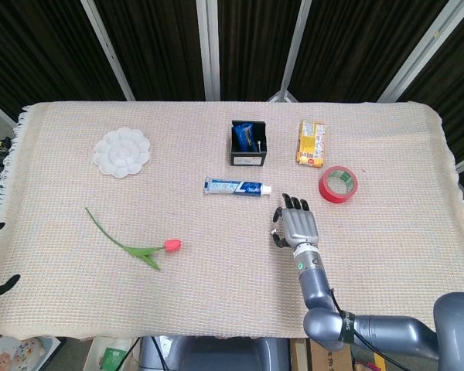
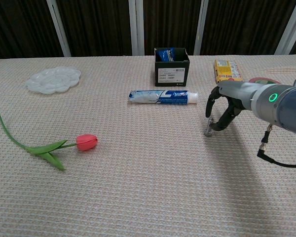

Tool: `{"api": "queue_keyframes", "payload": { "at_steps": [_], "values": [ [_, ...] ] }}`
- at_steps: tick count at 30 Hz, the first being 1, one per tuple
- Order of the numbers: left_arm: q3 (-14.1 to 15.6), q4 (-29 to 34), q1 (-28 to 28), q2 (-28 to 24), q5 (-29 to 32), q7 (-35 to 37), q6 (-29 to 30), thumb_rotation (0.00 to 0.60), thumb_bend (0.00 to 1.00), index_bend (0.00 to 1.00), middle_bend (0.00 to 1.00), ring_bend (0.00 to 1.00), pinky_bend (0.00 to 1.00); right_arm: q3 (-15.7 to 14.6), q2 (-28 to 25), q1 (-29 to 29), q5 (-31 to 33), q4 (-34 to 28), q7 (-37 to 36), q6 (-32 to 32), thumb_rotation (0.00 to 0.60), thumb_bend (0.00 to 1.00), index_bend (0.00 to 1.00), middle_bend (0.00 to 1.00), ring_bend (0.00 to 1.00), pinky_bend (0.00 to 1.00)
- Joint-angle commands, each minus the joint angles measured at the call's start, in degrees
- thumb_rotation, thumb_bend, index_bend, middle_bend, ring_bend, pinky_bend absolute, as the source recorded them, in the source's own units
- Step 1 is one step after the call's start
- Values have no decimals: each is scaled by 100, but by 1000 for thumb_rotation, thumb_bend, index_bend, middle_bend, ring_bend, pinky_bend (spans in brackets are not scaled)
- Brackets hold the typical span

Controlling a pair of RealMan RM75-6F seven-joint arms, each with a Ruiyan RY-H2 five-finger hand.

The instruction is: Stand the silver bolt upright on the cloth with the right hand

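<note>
The right hand (image 2: pixel 221 111) has opened its curled fingers around the silver bolt (image 2: pixel 209 129), head down on the cloth (image 2: pixel 138 187) just right of the toothpaste tube (image 2: pixel 163 96). Placement step, it seems; next comes a gentle, straight withdrawal.

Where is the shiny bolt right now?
In the chest view, the silver bolt is right of centre, between the right hand's opened fingers, head down by the cloth, just below the toothpaste tube.
</note>
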State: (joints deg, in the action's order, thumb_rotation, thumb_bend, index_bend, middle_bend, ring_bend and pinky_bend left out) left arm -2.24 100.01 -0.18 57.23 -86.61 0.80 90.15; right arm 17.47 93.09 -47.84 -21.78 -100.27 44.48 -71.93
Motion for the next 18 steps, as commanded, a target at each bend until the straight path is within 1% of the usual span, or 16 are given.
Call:
{"api": "queue_keyframes", "payload": {
  "at_steps": [1,4,7,11,13,15,16,17,18],
  "values": [
    [-3,-5,0,0,2,4,2,600,248,161,0,0,0,-22,-68,-5,36,-79,52,-14,600,361,353,10,16,0],
    [-10,-11,-6,2,21,8,-11,600,248,161,0,0,0,-68,-227,3,113,-251,186,-89,600,361,283,9,2,0],
    [-12,-13,-11,4,20,15,-16,600,248,161,0,0,0,-134,-511,63,252,-525,360,-298,600,361,212,4,0,0],
    [-8,-9,-5,5,14,8,-8,600,248,161,0,0,0,-176,-947,327,-23,-933,120,-570,600,344,140,2,0,0],
    [-2,1,1,6,0,0,5,600,248,161,0,0,0,-279,-1253,580,-429,-1191,-141,-794,600,323,126,2,0,0],
    [4,9,9,9,-21,-7,25,600,248,161,0,0,0,-488,-1583,891,-978,-1435,-447,-1003,600,317,120,2,0,0],
    [8,12,13,11,-31,-15,33,600,248,161,0,0,0,-619,-1791,1124,-1384,-1573,-766,-1094,600,316,120,2,0,0],
    [11,15,15,13,-36,-19,36,600,248,161,0,0,0,-710,-1914,1271,-1661,-1634,-1000,-1113,600,316,121,2,0,0],
    [15,20,18,13,-43,-24,40,600,248,161,0,0,0,-854,-2113,1520,-2123,-1693,-1429,-1143,600,316,121,2,0,0]
  ]
}}
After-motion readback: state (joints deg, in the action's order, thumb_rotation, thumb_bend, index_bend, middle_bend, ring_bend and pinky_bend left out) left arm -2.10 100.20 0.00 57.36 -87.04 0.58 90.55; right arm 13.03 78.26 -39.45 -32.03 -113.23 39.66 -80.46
